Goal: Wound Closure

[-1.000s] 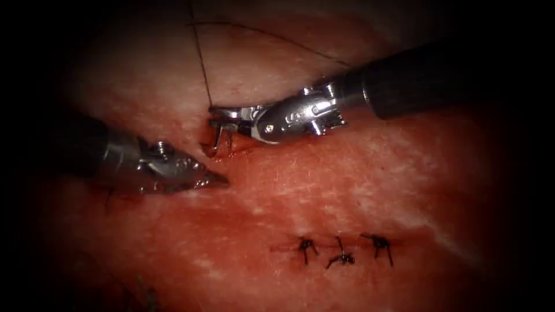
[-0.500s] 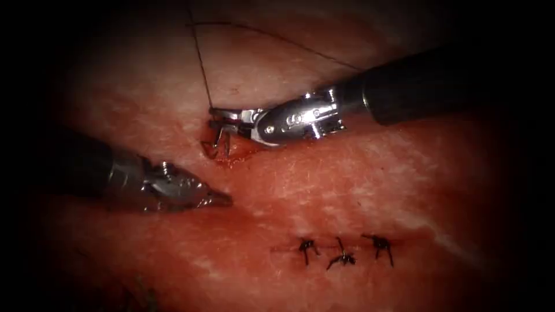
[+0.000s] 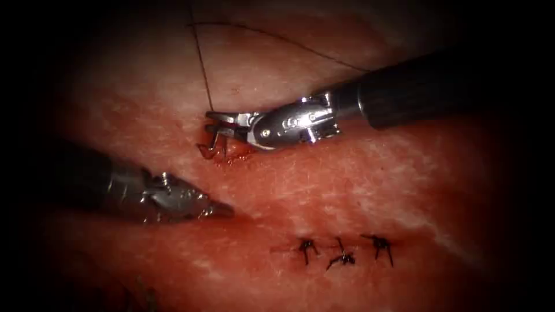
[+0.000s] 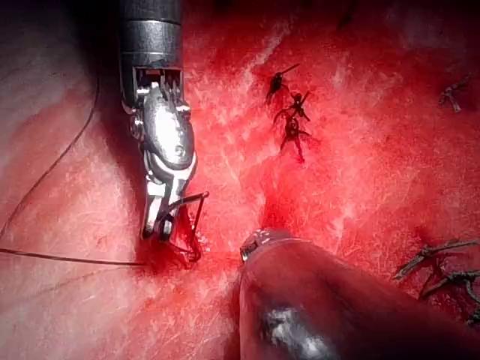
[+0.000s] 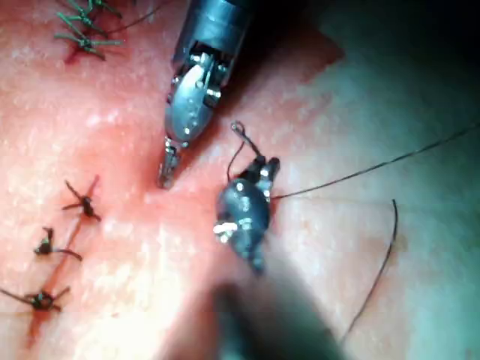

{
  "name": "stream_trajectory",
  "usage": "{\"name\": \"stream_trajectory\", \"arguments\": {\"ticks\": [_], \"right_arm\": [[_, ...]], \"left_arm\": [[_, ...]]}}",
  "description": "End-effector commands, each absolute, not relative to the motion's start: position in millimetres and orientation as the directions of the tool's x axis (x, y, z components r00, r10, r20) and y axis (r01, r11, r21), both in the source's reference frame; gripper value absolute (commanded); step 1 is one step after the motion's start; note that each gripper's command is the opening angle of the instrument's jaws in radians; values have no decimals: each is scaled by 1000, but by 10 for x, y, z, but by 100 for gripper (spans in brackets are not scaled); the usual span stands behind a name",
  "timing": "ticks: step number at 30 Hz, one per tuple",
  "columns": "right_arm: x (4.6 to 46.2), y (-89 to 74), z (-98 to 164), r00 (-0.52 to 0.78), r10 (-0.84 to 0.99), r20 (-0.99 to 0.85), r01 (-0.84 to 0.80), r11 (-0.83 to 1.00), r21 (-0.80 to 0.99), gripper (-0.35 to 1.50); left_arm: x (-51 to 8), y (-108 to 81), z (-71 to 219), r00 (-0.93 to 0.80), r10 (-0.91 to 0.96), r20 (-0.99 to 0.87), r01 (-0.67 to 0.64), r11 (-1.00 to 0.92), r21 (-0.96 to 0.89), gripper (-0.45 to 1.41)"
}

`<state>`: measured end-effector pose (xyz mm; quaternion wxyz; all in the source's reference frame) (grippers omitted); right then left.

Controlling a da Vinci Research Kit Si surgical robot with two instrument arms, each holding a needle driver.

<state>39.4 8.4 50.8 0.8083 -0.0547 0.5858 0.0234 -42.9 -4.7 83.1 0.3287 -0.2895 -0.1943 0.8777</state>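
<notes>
My right tool [image 3: 215,122] reaches in from the right, its jaws shut on the curved needle [image 3: 215,138] near its thread end. The needle bends down from the jaws, and its tip is in the tissue [image 3: 358,185] at the red open cut [image 3: 228,155]. The same grip appears in the left wrist view, right tool [image 4: 157,223] on needle [image 4: 189,214], and in the right wrist view, right tool [image 5: 264,169] on needle [image 5: 235,154]. Dark thread [image 3: 200,63] runs up from the jaws. My left tool [image 3: 226,211] lies below and left of the cut, jaws shut, holding nothing; its tip [image 5: 165,177] is well clear of the needle.
Three knotted stitches [image 3: 341,254] sit in a row lower right of the open cut. A second run of thread [image 3: 283,40] arcs over the pale tissue behind the right tool's shaft. More knots [image 4: 442,262] lie further along the tissue. Red fluid wets the tissue around the cut.
The left tool has dropped lower, away from the cut, jaws still shut. The right tool has shifted slightly left and down, carrying the needle a little further left at the cut.
</notes>
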Motion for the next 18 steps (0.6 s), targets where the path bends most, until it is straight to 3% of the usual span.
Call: {"name": "stream_trajectory", "arguments": {"ticks": [1,12,18], "right_arm": [[401,75,517,318,-31,-948,-95,993,-65,-35],[394,71,527,355,-44,-934,-64,995,-71,-35],[390,72,527,348,81,-934,-103,994,48,-35]], "left_arm": [[-433,-54,837,-618,689,-379,-462,-708,-533,-45],[-425,-49,838,-622,684,-381,-452,-711,-538,-45],[-424,-45,838,-623,683,-382,-451,-712,-538,-45]]}}
